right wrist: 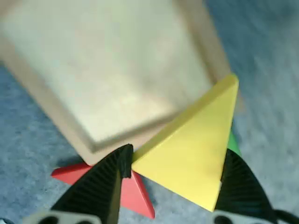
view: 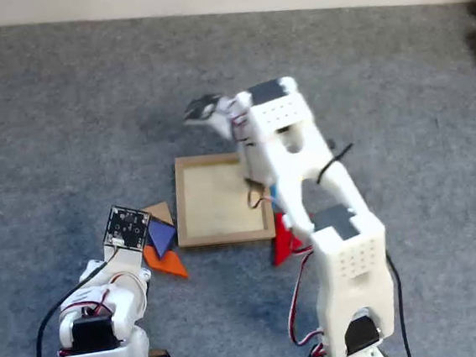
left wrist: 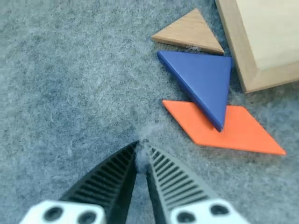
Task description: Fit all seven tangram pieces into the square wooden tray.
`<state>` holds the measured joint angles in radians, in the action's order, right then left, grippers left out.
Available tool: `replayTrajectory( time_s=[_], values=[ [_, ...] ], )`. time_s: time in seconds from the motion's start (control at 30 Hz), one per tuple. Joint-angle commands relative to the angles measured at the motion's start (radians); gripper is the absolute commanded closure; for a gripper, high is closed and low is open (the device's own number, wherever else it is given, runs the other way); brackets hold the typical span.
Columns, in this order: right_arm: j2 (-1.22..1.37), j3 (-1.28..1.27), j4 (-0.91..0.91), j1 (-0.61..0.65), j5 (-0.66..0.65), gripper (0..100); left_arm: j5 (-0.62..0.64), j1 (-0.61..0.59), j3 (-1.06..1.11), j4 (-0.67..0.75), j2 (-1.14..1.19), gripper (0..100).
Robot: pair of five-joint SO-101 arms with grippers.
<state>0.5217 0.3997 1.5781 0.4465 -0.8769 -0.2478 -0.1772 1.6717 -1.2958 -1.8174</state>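
High view, starting at your left: the left arm [view: 108, 313] stands at the near left of the grey felt [view: 64, 119], its wrist over the felt just left of three loose pieces. In the left wrist view the left gripper [left wrist: 142, 150] has its jaws pressed together at the tips, holding nothing, with the tips down by the felt. Past it lie the tan triangle [left wrist: 189, 32], the blue triangle [left wrist: 203, 79] just beside it, and the orange parallelogram [left wrist: 224, 128] — one point of the blue triangle rests on top of the orange one. All three lie outside the tray [view: 223, 229], near its left rim.

Moving right, the right arm [view: 304, 164] reaches over the tray's right side. In the right wrist view the right gripper [right wrist: 175, 163] is spread wide and clamps the yellow triangle [right wrist: 187, 149] between its fingers, over the tray's right rim, toward the far corner — you can't tell whether the piece touches the rim. The red triangle [view: 284, 237] lies on the felt at the near right corner, outside the tray. A sliver of a green piece [right wrist: 232, 142] shows behind the yellow one.
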Motion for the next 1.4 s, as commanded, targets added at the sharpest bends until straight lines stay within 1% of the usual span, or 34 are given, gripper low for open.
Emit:
replayTrajectory(
  time_s=[0.0,0.17,0.37,0.6,0.67,0.77,0.83,1.1,1.37],
  values=[
    [-0.073,0.013,-0.054,0.087,-0.086,79.3,-0.008,-0.012,-0.002,0.018,-0.005,99],
    [-0.042,0.013,-0.177,0.140,-0.126,79.3,-0.008,-0.012,-0.002,0.018,-0.005,99],
    [0.070,0.019,-0.223,0.193,-0.163,79.3,-0.008,-0.012,-0.002,0.018,-0.005,99],
    [0.101,0.022,-0.217,0.193,-0.163,78.6,-0.008,-0.010,-0.002,0.018,-0.005,99],
    [0.102,0.022,-0.216,0.191,-0.163,75.4,-0.008,-0.010,-0.002,0.018,-0.005,99],
    [0.104,0.022,-0.216,0.182,-0.163,67.1,-0.008,-0.010,-0.002,0.018,-0.005,99],
    [0.105,0.022,-0.219,0.174,-0.163,64.3,-0.008,-0.010,-0.002,0.018,-0.005,99],
    [0.099,0.024,-0.222,0.143,-0.163,64.3,-0.008,-0.010,-0.002,0.018,-0.005,99],
    [0.107,0.142,-0.222,0.093,-0.158,64.3,-0.008,-0.010,-0.002,0.018,-0.005,99]
  ],
)
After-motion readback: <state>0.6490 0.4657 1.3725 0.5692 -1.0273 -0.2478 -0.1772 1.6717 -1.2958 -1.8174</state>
